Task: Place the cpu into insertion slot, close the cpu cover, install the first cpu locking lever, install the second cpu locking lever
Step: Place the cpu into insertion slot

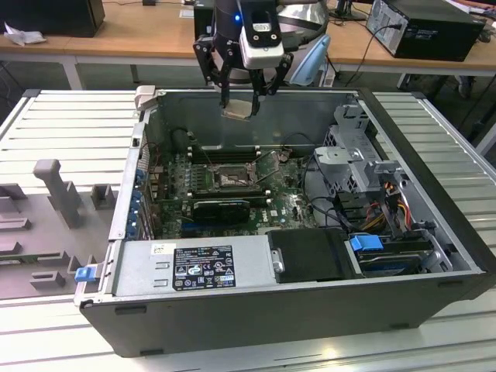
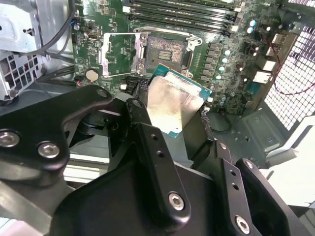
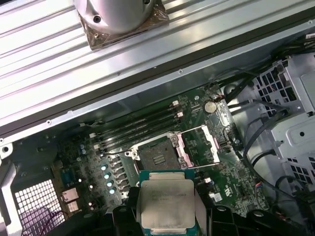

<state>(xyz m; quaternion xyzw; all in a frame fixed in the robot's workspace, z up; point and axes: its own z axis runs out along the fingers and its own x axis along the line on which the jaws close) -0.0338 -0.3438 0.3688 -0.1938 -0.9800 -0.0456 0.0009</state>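
Note:
My gripper hangs above the far wall of the open computer case, shut on the cpu, a flat square chip with a silver-grey top. Both wrist views show the cpu pinched at its edges between the black fingers, high above the green motherboard. The insertion slot lies bare below, its pin field showing. The cpu cover is swung open to one side of the slot.
Long black memory slots run along the slot's far side, and a black expansion card lies on its near side. A silver power supply fills the case front. A drive cage with cables stands on the exterior view's right.

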